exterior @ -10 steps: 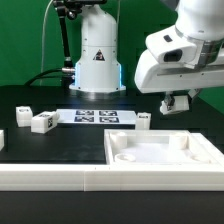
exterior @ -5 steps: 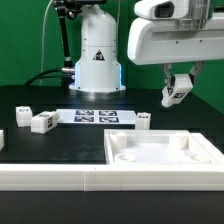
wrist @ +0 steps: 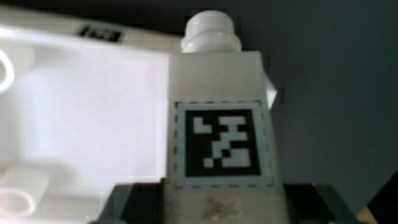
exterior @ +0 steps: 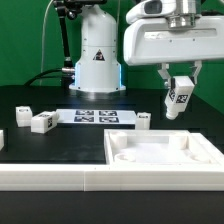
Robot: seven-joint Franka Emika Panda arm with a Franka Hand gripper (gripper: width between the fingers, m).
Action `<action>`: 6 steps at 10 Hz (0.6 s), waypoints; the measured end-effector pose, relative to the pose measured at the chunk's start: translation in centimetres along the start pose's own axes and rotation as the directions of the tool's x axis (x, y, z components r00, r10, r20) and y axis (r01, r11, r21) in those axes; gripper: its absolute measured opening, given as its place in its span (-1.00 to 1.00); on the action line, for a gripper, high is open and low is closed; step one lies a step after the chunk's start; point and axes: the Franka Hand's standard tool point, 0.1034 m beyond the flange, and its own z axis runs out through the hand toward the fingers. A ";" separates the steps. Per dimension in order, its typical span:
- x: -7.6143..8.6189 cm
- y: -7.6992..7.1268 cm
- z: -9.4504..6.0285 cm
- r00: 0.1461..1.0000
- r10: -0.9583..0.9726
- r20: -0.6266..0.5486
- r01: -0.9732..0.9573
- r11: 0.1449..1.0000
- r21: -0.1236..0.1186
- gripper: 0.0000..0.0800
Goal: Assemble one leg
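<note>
My gripper (exterior: 180,88) is shut on a leg (exterior: 181,97), a small white block with a black-and-white tag, and holds it tilted in the air above the far right part of the tabletop piece (exterior: 160,158). In the wrist view the leg (wrist: 221,110) fills the middle, its tag facing the camera and its round peg pointing away, with the dark fingers (wrist: 134,203) on both sides of its near end. The white tabletop piece (wrist: 71,100) lies beneath it. More legs lie on the table at the exterior view's left (exterior: 42,122) (exterior: 22,114) and one (exterior: 144,120) behind the tabletop piece.
The marker board (exterior: 97,116) lies flat mid-table in front of the robot base (exterior: 97,55). A white rail (exterior: 60,178) runs along the front edge. Another white part (exterior: 1,138) shows at the exterior view's far left edge.
The arm has risen with the leg in its grip; the leg now hangs higher above the table.
</note>
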 end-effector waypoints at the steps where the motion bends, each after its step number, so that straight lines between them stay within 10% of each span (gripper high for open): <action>1: 0.7 0.7 -0.3 0.999 -0.009 -0.036 0.008 1.000 -0.006 -0.27; 4: 3.9 2.5 -1.2 0.964 -0.019 -0.264 0.010 0.999 -0.036 -0.27; 6: 2.5 2.4 0.0 0.981 -0.017 -0.195 0.011 1.000 -0.028 -0.27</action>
